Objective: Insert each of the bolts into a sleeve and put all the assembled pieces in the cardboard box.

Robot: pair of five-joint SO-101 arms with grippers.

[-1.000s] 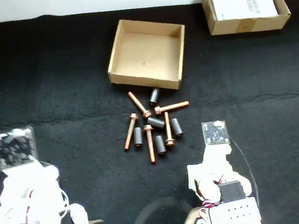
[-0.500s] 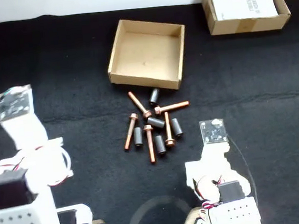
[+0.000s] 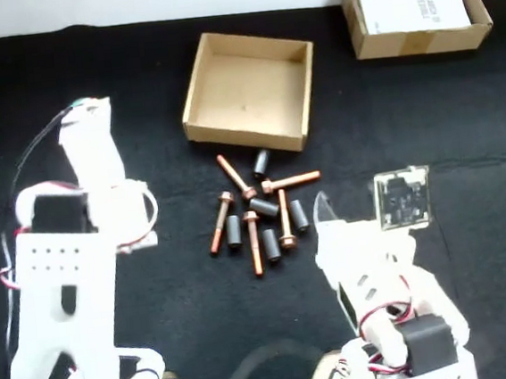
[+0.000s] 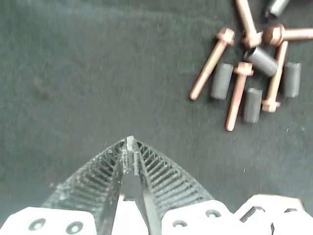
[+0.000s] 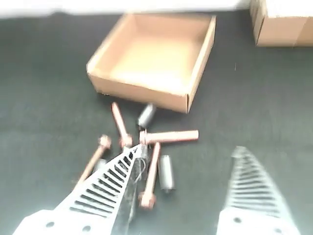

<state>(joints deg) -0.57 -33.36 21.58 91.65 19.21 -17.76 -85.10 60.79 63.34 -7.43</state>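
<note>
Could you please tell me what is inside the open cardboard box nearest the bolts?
The cardboard box shows only its bare floor. The bolts and sleeves lie on the table outside it. The near wall hides a thin strip of floor.

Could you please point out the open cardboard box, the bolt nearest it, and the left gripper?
box (image 3: pixel 248 87), high view, on its bare floor.
bolt (image 3: pixel 234 175), high view, on the middle of its shank.
left gripper (image 4: pixel 130 144), left wrist view, where its shut fingertips meet.

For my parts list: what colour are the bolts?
The bolts are copper-orange; left wrist view shows best.
</note>
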